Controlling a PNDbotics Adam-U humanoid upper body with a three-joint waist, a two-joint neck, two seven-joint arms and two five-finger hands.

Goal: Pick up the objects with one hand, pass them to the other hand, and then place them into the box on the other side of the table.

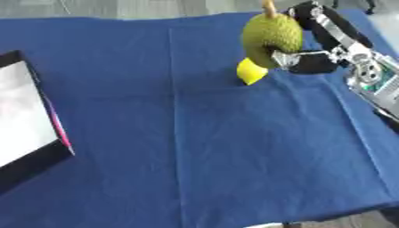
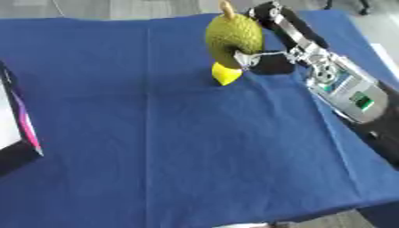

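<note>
While my right hand (image 1: 311,60) sits at the upper right of the frame, its fingers are curled round a green, bumpy, jackfruit-like fruit (image 1: 271,38), which I judge to be lifted clear of the blue-covered worktop (image 1: 202,147). The fruit stands with its long axis near upright, brown stem (image 1: 269,6) uppermost, and it lies on the frame-left side of my palm, so the exposed flank faces toward the left of the frame. Just below the fruit, a small yellow object (image 1: 250,71) rests on the cloth; whether the two touch cannot be told, since they overlap in both views. My left hand appears in neither view, so its state cannot be given. The box (image 1: 23,116), white inside with a dark rim and a pink edge, lies at the left edge of the frame, well apart from the fruit, with the full width of bare cloth between them. The governing relation is therefore lateral: the fruit is held at the far right, the box is at the far left, and the receiving hand must come in from the left side. I judge the pick step to be done and the handover not yet begun. The next move calls for carrying the fruit toward the middle of the worktop with its free flank presented leftward. Risk: the fruit's rounded bulk may rotate in the hold during transfer.
</note>
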